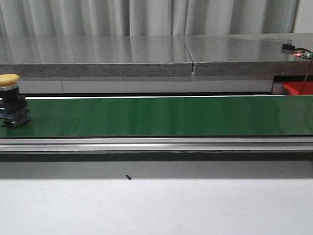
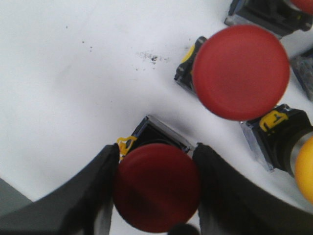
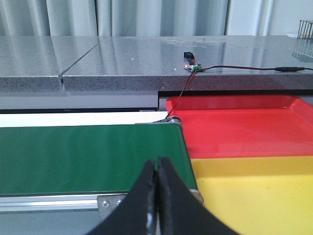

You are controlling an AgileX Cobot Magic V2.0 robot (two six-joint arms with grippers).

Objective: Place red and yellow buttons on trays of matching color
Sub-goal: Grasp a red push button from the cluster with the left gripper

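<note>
In the left wrist view my left gripper [image 2: 157,149] is shut on a red button [image 2: 156,188], one finger against each side of its cap, on a white surface. A second red button [image 2: 239,71] and a yellow button [image 2: 305,169] stand close beside it. In the front view another yellow button [image 1: 10,79] on a black base stands at the far left end of the green belt [image 1: 161,115]. My right gripper [image 3: 157,162] is shut and empty over the belt's end [image 3: 88,156], beside the red tray [image 3: 244,127] and the yellow tray [image 3: 254,191]. Neither gripper shows in the front view.
A further button base [image 2: 266,14] lies at the edge of the left wrist view. A grey stone counter [image 1: 146,54] runs behind the belt, with a small circuit board and red wire [image 3: 193,67] on it. The belt's metal rail [image 1: 156,144] runs along its front.
</note>
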